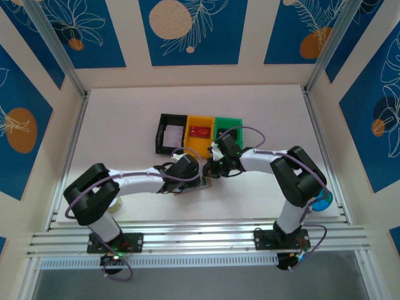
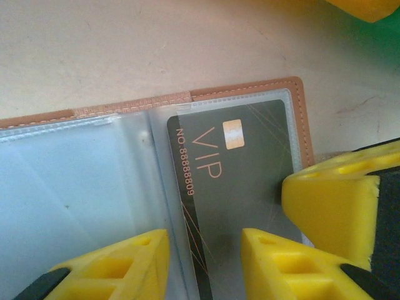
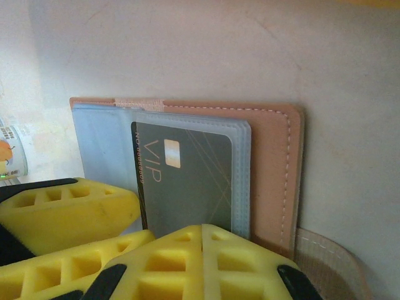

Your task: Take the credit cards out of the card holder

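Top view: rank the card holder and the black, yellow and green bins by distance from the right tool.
1. Card holder, under the right tool.
2. Yellow bin and green bin, just beyond: too close to call.
3. Black bin, beyond, leftmost.

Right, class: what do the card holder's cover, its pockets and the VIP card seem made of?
Card holder cover: tan leather or imitation, matte, stitched edge. Pockets: soft clear plastic, glossy, creased. VIP card: likely stiff plastic, dark grey, printed lettering.
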`<state>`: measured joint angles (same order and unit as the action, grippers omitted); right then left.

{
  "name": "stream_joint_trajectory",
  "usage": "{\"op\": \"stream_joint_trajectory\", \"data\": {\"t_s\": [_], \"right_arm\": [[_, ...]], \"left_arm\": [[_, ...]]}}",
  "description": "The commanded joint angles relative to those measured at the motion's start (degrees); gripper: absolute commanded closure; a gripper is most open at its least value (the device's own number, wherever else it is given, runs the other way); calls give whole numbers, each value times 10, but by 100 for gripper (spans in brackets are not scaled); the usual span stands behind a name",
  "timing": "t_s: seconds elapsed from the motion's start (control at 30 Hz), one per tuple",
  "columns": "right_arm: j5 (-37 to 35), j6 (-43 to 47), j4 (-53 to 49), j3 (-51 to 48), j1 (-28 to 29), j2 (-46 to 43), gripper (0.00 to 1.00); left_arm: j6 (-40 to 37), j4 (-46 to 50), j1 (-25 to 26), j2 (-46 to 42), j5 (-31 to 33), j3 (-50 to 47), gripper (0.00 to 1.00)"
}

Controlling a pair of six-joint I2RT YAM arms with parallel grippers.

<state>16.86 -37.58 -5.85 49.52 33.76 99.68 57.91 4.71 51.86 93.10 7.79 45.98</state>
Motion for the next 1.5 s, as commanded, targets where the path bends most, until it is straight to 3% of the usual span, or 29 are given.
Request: {"op": "stream_joint_trajectory", "data": {"t_s": [0.0,0.97,1.23,1.47], "right_arm": [[-1,8,-14,13,3,8,100],[0,9,-18,15,4,11,100],[-13,20,2,-13,-5,-47,100],[-10,10,0,-13,-17,-36,100]], "left_arm": [[-11,-2,-5,10,13,-2,66],[12,-32,-6,0,33,-20,76],[14,-30,-6,-11,45,-26,76],[11,-42,-7,-23,47,-35,76]]}}
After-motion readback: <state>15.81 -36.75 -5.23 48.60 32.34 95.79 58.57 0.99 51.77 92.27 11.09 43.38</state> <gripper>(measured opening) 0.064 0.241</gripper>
